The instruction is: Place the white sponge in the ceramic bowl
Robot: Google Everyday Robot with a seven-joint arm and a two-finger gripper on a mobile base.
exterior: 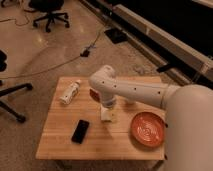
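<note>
Hand: I see the hand [106, 107] down low over the middle of the counter [120, 146], hanging straight down from the wrist of the white arm [135, 90], fingers spread.
White sponge: the white sponge [107, 117] lies flat on the counter directly beneath the hand, its pale block showing just below the fingertips. I can't tell whether they touch it.
Ceramic bowl: the ceramic bowl [148, 131] sits toward the camera's right of the sponge, near the counter's front corner. There's bare wood between it and the hand.
Phone: a black phone [80, 131] lies flat on the other side of the sponge, near the front edge.
Bottle: a white bottle [70, 92] lies on its side at the far corner, well apart from the hand.
Behind the arm: I see a reddish object [93, 94], partly hidden.
</note>
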